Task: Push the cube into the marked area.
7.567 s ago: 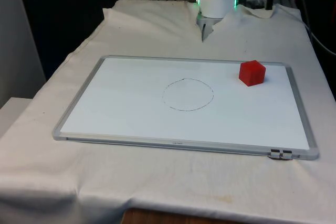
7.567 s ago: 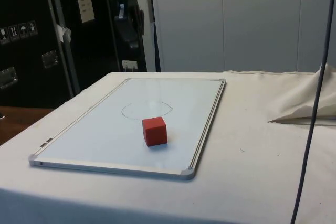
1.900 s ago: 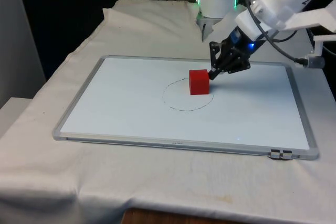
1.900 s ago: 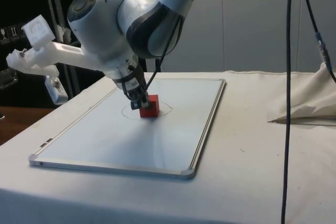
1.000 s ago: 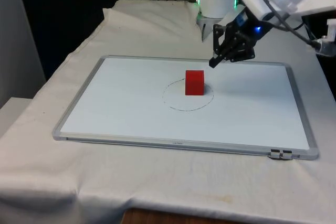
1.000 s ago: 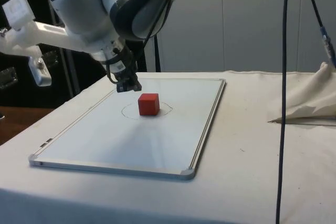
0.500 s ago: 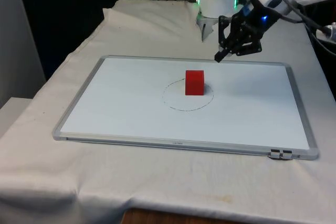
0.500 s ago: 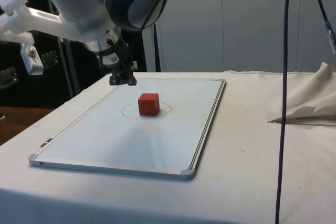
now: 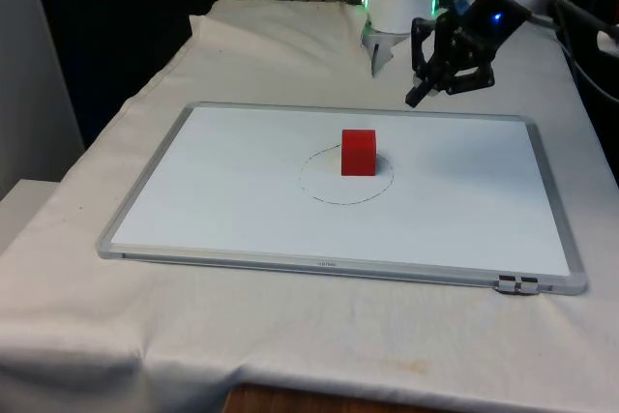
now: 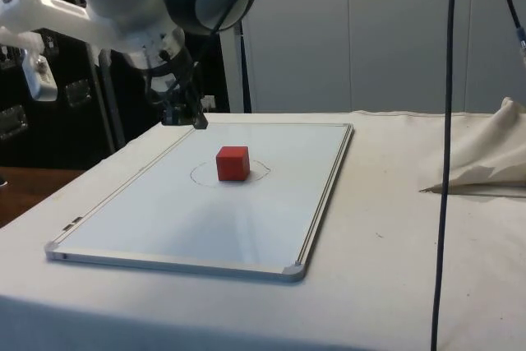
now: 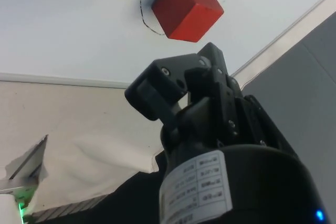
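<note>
Front view: arm angled w/ claw [image 9: 414, 99] clenched, empty, raised off whiteboard [image 9: 242, 210], apart from cube [image 9: 359, 152].

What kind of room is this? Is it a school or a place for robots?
Most likely a robot lab. A white arm with a black gripper hangs over a cloth-covered table. On it lies a whiteboard with a drawn circle and a red cube inside, like a test setup.

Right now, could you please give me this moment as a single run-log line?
cube: red, inside drawn circle on whiteboard | gripper: raised, clear of cube, near board's far edge | contact: none
</note>
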You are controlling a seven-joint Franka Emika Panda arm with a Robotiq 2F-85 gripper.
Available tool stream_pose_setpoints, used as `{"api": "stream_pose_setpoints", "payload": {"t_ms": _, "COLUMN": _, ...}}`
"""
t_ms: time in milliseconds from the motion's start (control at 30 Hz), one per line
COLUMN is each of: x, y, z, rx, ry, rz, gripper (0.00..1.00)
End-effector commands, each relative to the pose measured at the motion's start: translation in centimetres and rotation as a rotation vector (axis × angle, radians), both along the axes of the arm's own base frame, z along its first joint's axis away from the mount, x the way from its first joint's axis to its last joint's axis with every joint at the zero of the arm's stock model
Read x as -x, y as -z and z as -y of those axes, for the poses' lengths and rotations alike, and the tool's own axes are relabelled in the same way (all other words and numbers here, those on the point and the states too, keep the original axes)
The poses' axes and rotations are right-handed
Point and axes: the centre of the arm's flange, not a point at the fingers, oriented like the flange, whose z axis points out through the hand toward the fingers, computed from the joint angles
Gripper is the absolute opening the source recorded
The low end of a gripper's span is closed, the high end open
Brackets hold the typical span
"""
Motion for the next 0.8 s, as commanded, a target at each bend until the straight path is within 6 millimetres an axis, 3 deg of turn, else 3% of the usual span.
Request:
{"api": "stream_pose_setpoints", "payload": {"t_ms": 0, "x": 0.0, "y": -0.1, "z": 0.0, "rx": -0.004, "ry": 0.004, "rz": 0.004, "gripper": 0.0}}
{"api": "stream_pose_setpoints", "payload": {"t_ms": 467, "x": -0.2, "y": -2.5, "z": -0.2, "rx": -0.054, "ry": 0.054, "rz": 0.057, "gripper": 0.0}}
{"api": "stream_pose_setpoints", "payload": {"t_ms": 767, "x": -0.3, "y": -3.0, "z": 0.1, "rx": -0.079, "ry": 0.069, "rz": 0.07, "gripper": 0.0}}
